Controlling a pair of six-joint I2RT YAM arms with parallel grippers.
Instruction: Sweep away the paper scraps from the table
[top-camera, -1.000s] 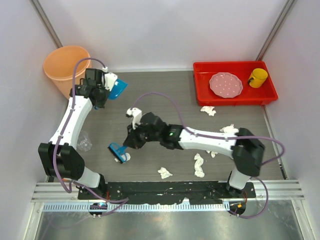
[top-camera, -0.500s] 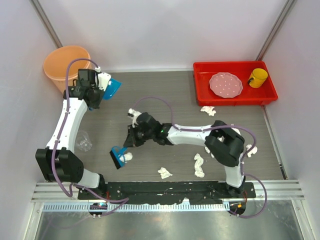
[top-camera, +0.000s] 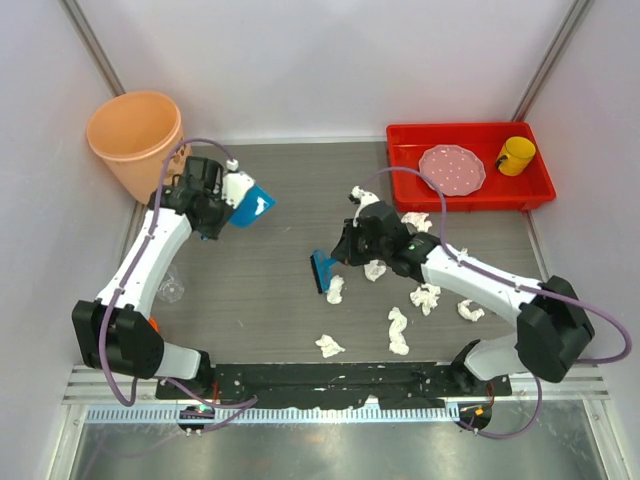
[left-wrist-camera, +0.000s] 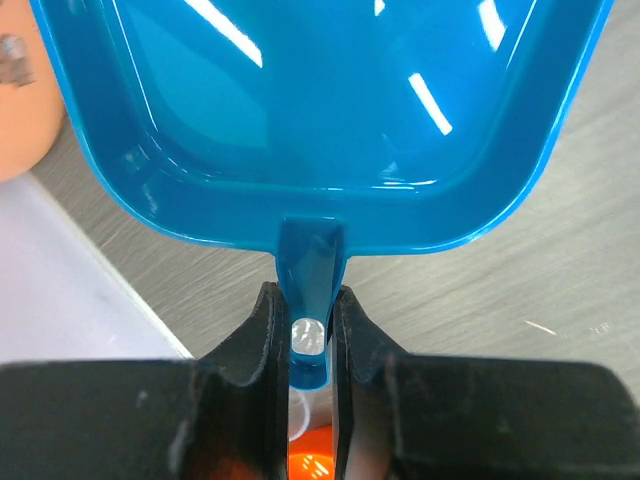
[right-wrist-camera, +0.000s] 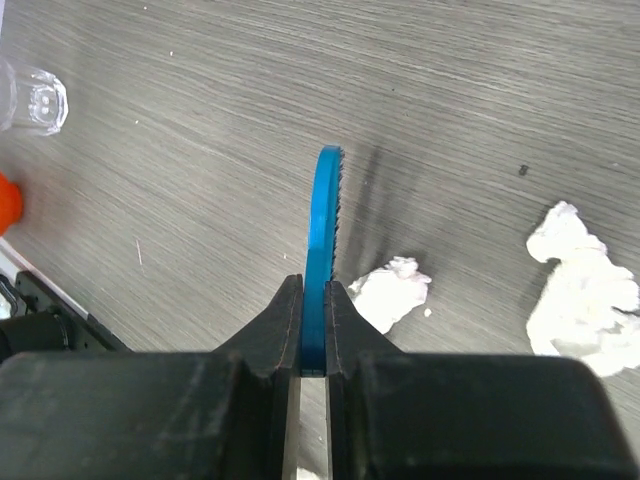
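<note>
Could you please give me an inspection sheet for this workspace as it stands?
Surface: table, dark wood-grain, no spills seen.
Job's things: several paper scraps loose, mostly right of centre; one beside the brush.
Clutter: clear cup near left arm; red tray holding pink plate, yellow mug.
Grippers: left gripper shut on dustpan handle; right gripper shut on brush.
Cables: purple cables loop over both arms.
Surroundings: orange bucket in table's far-left corner; white walls.
</note>
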